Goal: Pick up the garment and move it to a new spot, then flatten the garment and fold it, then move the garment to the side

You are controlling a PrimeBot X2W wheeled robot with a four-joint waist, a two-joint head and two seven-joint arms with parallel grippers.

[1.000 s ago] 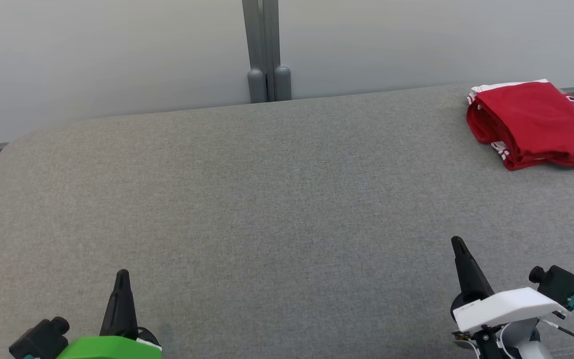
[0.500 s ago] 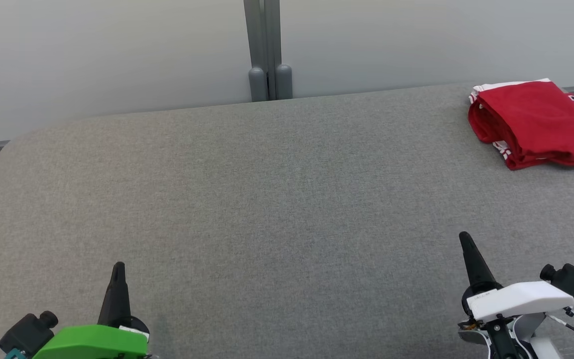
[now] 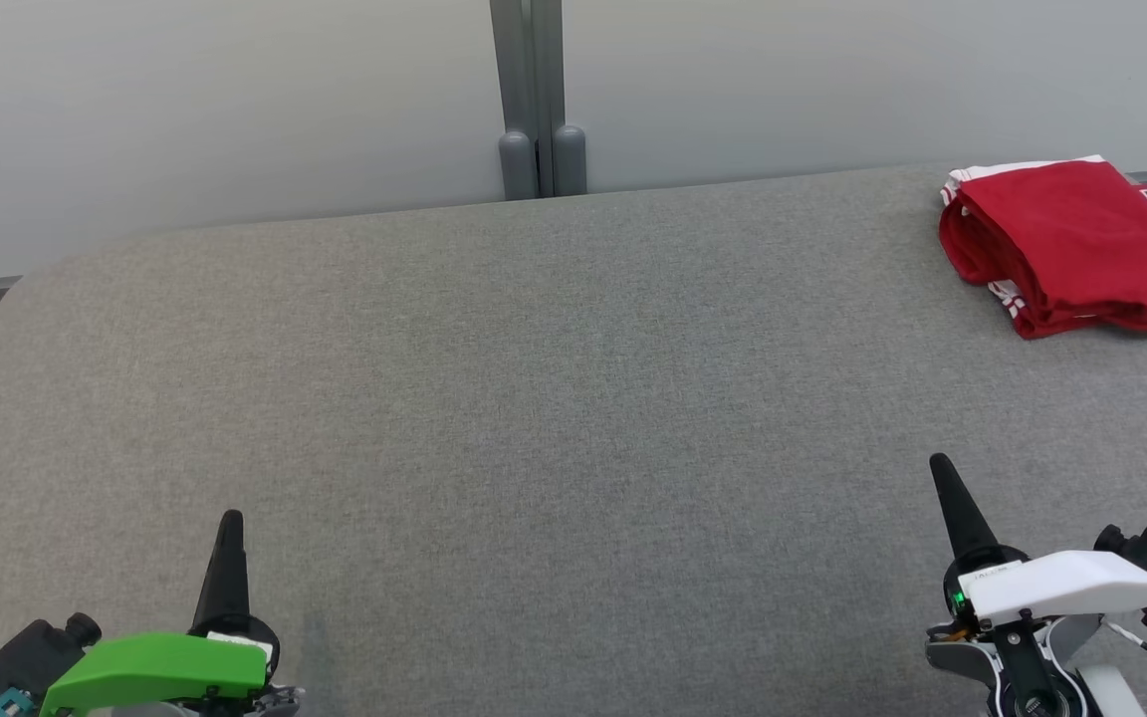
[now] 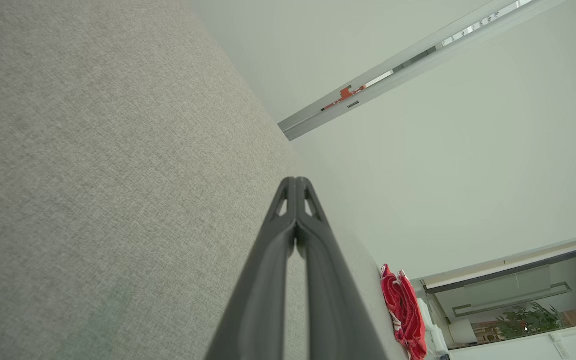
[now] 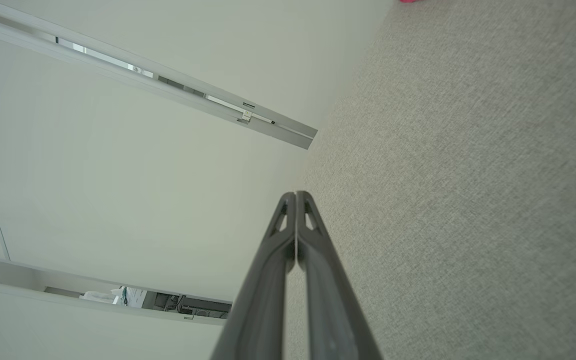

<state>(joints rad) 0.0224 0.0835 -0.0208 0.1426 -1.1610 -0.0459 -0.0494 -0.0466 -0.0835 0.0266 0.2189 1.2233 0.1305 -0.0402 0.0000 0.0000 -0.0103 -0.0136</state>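
Observation:
A folded red garment with white trim lies at the far right corner of the grey fabric surface; the left wrist view catches it edge-on as a red bundle. My left gripper sits at the lower left, shut and empty, its fingertips pressed together. At the lower right my right gripper is also shut with nothing in it, tips joined. Both are far from the garment.
A pale wall with a grey vertical post runs behind the surface. The surface's left corner is rounded. A sliver of pink shows at the top edge of the right wrist view.
Both grippers have drawn back toward the bottom corners of the head view, the left further left and the right further right. The picture has shifted slightly. The garment lies as before.

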